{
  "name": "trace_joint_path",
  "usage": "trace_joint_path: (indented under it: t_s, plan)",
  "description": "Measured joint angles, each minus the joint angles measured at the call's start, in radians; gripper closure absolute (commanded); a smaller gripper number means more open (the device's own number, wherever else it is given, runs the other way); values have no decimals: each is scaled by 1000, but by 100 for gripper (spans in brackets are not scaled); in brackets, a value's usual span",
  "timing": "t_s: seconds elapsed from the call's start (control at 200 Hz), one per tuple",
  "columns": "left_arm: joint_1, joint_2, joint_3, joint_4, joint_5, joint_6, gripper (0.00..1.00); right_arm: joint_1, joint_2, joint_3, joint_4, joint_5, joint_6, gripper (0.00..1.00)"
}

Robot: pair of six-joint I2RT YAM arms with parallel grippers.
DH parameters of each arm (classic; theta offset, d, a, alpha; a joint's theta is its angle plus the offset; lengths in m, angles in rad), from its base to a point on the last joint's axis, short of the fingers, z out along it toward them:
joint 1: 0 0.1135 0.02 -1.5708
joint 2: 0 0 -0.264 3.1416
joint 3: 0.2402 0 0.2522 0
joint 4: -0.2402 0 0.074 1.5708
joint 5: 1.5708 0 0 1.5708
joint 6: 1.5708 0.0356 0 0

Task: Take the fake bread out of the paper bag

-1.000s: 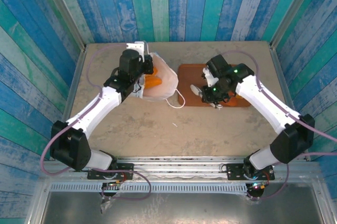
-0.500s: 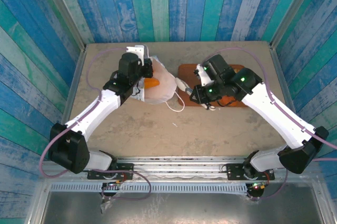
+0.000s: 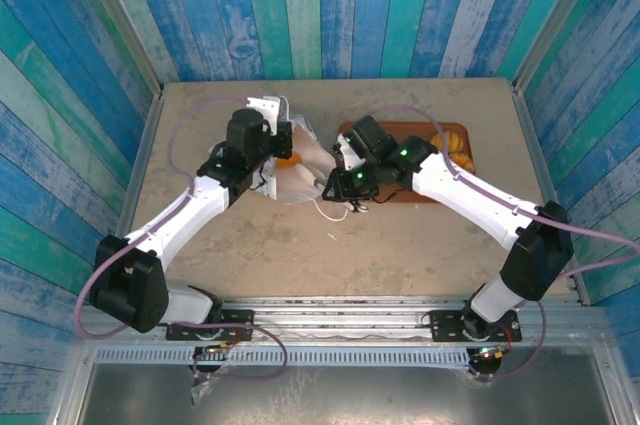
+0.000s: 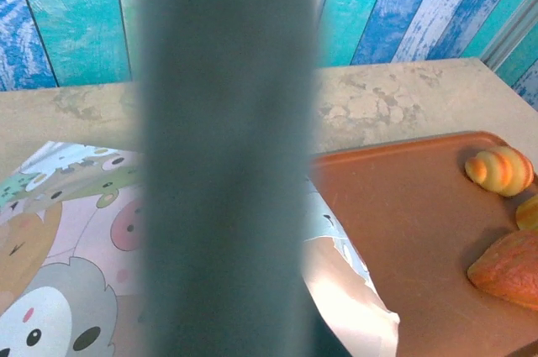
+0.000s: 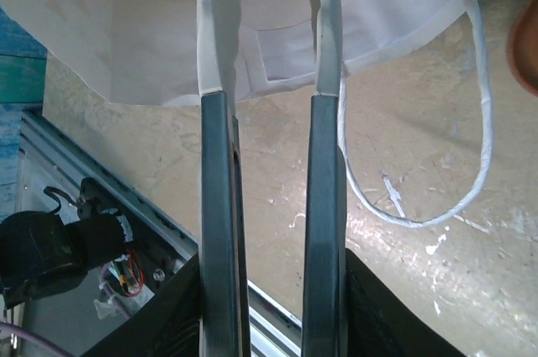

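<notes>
Right arm's swinging over from the tray to the bag compared with a second ago, and its claw is cracking open on the way after being pretty much closed. Left arm is barely budging.

Going front to back: closest to the arm bases, the white cord handle (image 3: 335, 207) is lying loose on the table (image 3: 400, 245). Just behind it, the right gripper (image 3: 342, 185) is hovering at the right edge of the paper bag (image 3: 305, 173). Its wrist cam is showing the jaws parted only a narrow bit, nothing between them, tips hanging over the white paper.

Next back, some fake bread (image 3: 287, 158) is showing orange inside the bag's mouth, so it's not out yet. Behind that, the left gripper (image 3: 265, 137) is sitting clamped shut at the bag's far-left rim. To me it looks like it's pinching the paper to hold the mouth up, though its own cam is mostly a blurry finger.

Off to the right, the tray (image 4: 403, 214) is carrying a few pieces already, including a striped roll (image 4: 500, 170).

So I'd say we're mid-task, on the reach-in for another piece. For the next move I think the right claw needs to be opening wider, getting its tips past the paper lip and around the orange piece, while the left is keeping the bag propped. Catching paper instead of bread seems like the risk.
</notes>
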Motion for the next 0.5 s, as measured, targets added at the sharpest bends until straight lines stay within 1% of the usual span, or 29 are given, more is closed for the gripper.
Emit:
trace_joint_path:
  t_s: [0.381, 0.461, 0.501]
  plan:
    - [0, -31, -36, 13, 26, 40, 100, -6, 31, -102, 199, -44, 107, 55]
    - [0, -31, -37, 14, 29, 43, 100, -6, 48, -116, 238, -56, 130, 52]
    - [0, -31, -37, 14, 30, 44, 100, -6, 58, -120, 254, -60, 139, 52]
